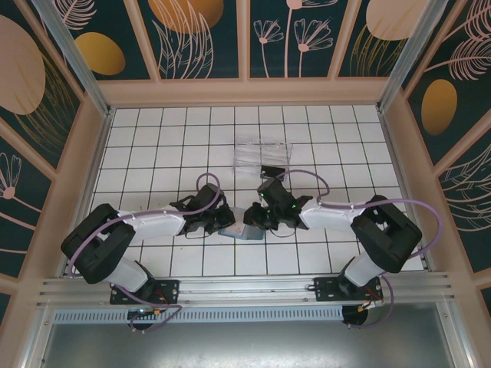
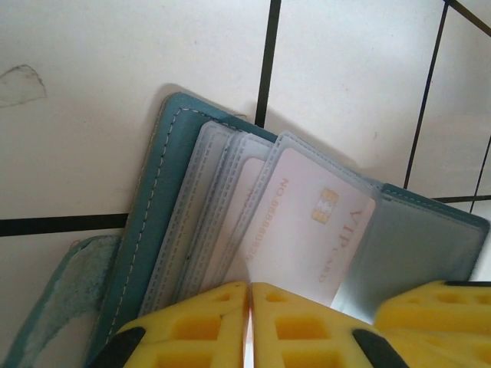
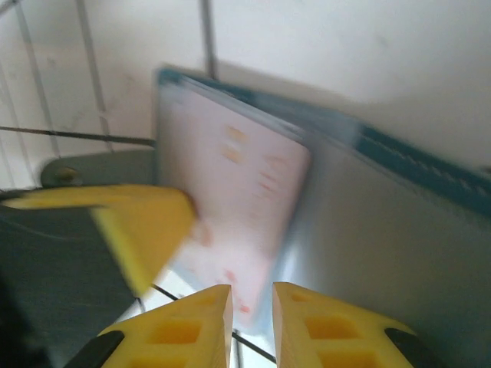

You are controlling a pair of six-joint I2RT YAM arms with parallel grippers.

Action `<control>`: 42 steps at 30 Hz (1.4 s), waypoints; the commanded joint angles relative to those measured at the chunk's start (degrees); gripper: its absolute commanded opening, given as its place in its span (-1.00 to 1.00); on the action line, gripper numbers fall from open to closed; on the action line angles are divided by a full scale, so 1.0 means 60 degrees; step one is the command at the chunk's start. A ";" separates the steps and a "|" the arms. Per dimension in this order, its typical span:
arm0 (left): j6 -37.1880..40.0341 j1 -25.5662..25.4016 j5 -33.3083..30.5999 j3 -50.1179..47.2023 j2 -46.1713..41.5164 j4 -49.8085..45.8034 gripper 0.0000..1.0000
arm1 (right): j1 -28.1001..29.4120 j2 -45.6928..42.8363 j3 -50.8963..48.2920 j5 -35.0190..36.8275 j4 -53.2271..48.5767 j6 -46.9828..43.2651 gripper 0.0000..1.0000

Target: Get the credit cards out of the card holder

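Left pincer at card holder

Stitched teal leatherette card holder; clear matt plastic pockets.

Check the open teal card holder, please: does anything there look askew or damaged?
Yes. The flat teal card holder lies open with its clear plastic pockets fanned out crookedly instead of stacked. A white card with a gold chip sits tilted in the top pocket. I see no spill.
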 commanded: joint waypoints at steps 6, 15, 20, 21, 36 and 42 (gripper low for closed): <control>0.0460 -0.0045 -0.0577 0.0261 -0.0365 -0.1161 -0.65 | -0.0550 0.0276 -0.1173 -0.0847 0.1993 0.0772 -0.61; 0.0716 -0.0032 -0.0767 0.0550 -0.0107 -0.1468 -0.68 | -0.0857 0.0081 -0.1345 -0.1287 0.2675 0.0849 -0.61; 0.0625 -0.0033 -0.0646 0.0382 -0.0079 -0.1228 -0.79 | -0.0843 -0.0028 -0.1155 -0.1498 0.2915 0.0906 -0.59; 0.0629 -0.0033 -0.0610 0.0381 -0.0052 -0.1202 -0.80 | -0.0841 0.0005 -0.1111 -0.1545 0.2933 0.0903 -0.59; 0.0626 -0.0032 -0.0274 0.0229 0.0265 -0.0989 -0.82 | -0.0864 0.0967 -0.0902 -0.1597 0.3516 0.1035 -0.59; 0.0626 -0.0033 -0.0201 0.0227 0.0303 -0.0952 -0.81 | -0.0871 0.1125 -0.0922 -0.1697 0.3782 0.1076 -0.62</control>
